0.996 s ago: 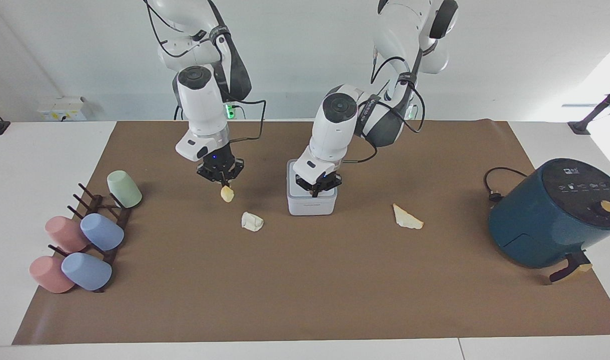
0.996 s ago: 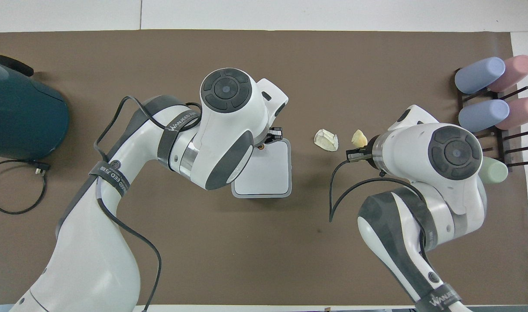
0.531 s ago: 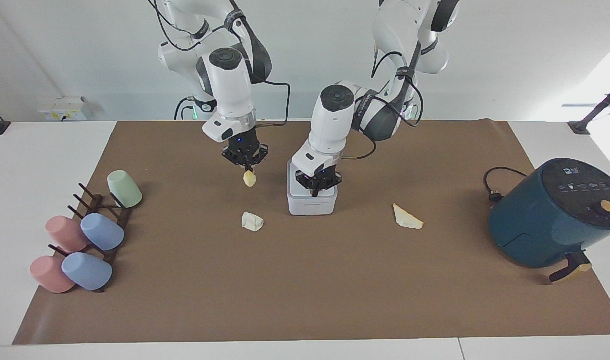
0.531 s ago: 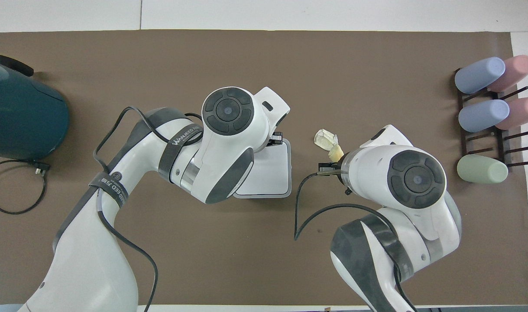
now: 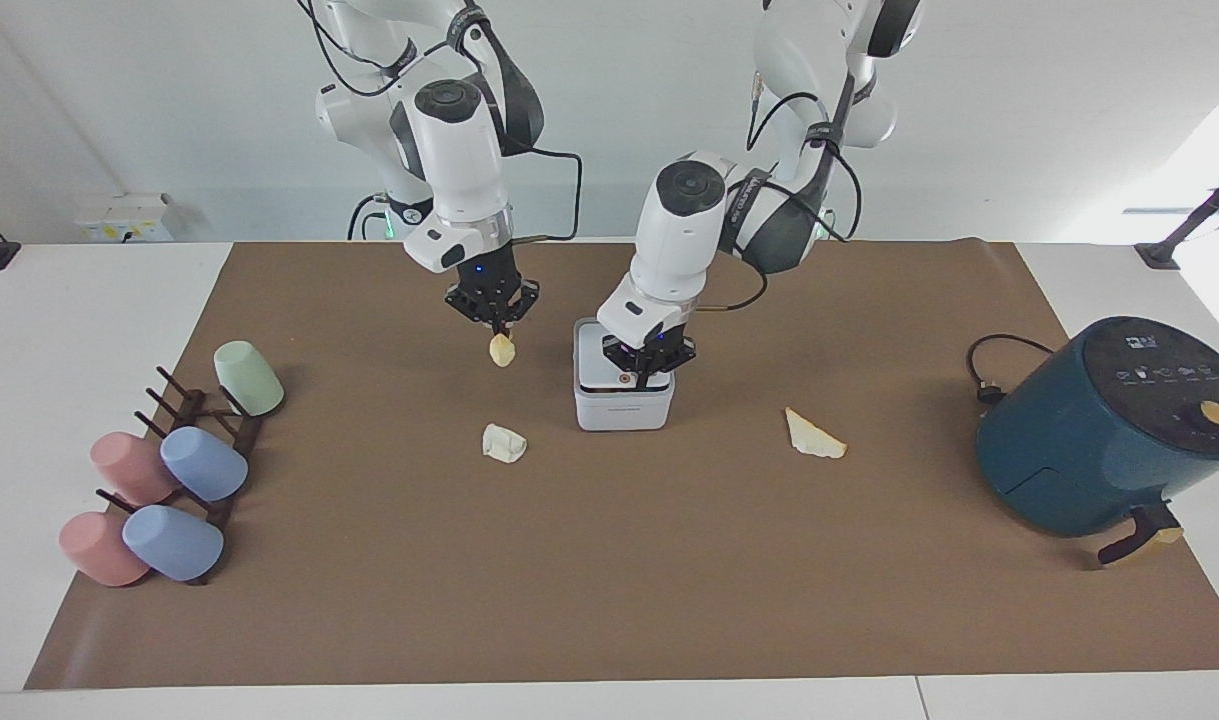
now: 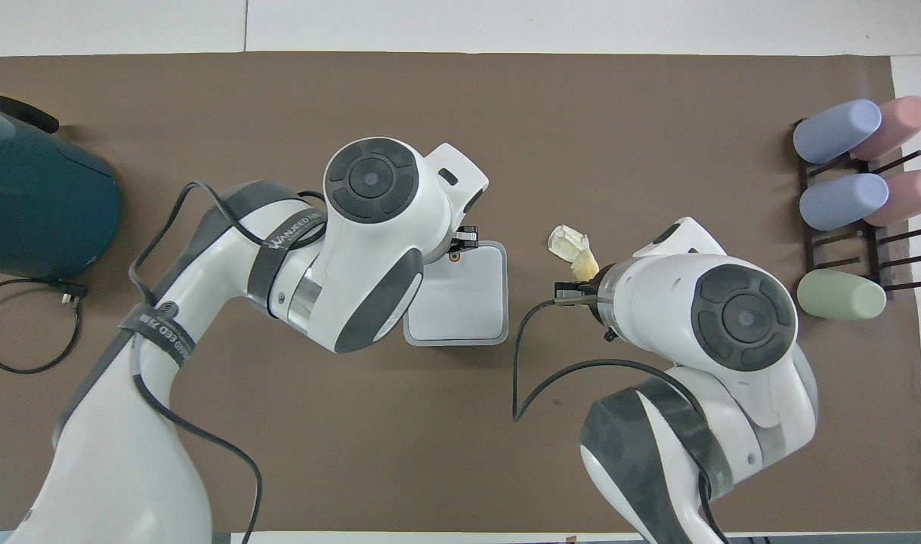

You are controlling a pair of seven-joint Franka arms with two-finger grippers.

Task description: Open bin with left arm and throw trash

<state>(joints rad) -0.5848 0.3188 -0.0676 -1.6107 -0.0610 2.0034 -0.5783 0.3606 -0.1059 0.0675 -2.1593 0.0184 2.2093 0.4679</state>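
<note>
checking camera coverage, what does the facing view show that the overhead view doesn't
Only the facing view: the wedge, which the left arm covers from above; the left end effector shut, tips down at the button end of the bin lid; the right end effector shut on the peel, up in the air.

Only the overhead view: most of the flat lid, still closed.

Both: the bin, the peel, the paper wad, the air fryer, the cup rack.
</note>
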